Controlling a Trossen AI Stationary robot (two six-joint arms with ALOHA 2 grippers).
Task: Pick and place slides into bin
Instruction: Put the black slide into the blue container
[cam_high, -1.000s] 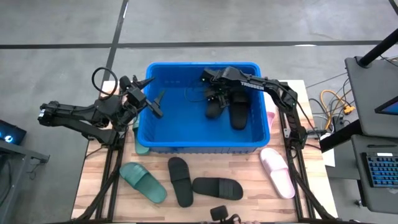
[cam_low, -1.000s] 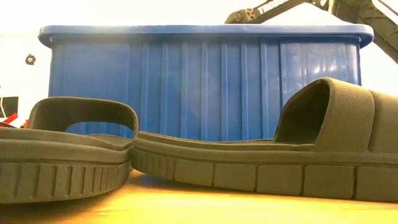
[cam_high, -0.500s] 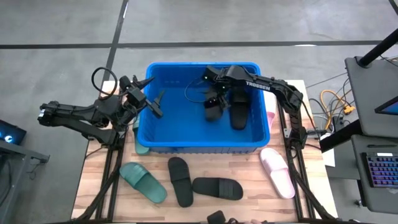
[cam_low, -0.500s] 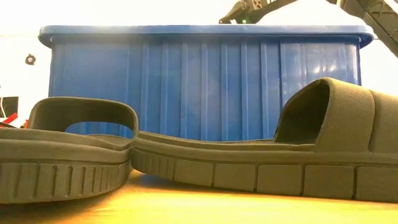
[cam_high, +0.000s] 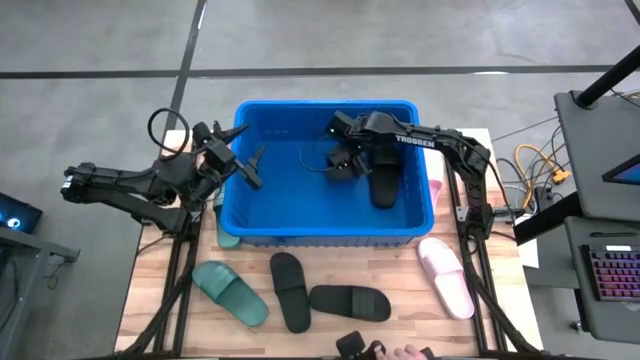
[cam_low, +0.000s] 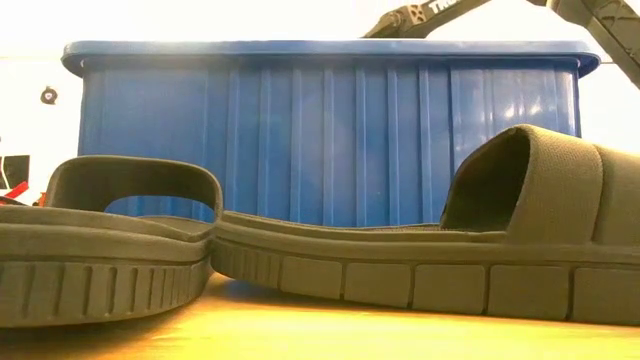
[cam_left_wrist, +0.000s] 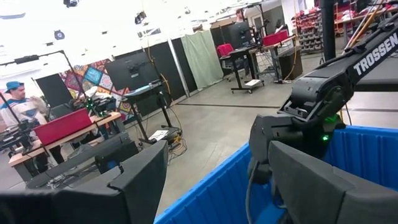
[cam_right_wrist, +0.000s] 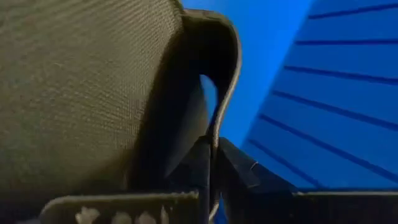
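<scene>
Reaching over the bin (cam_high: 300, 235), the right gripper (cam_high: 343, 166) pinches a black slide (cam_right_wrist: 93, 93) by its strap inside it; the left gripper (cam_high: 247, 163) hovers released at the bin's left rim above the wooden table (cam_high: 400, 320).

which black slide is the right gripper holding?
The black slide hanging inside the bin, pinched by its strap in the right gripper. Another lies flat inside; two rest on the table.

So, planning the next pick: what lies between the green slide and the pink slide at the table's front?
In the high view, two black slides lie between the green slide and the pink slide.
</scene>
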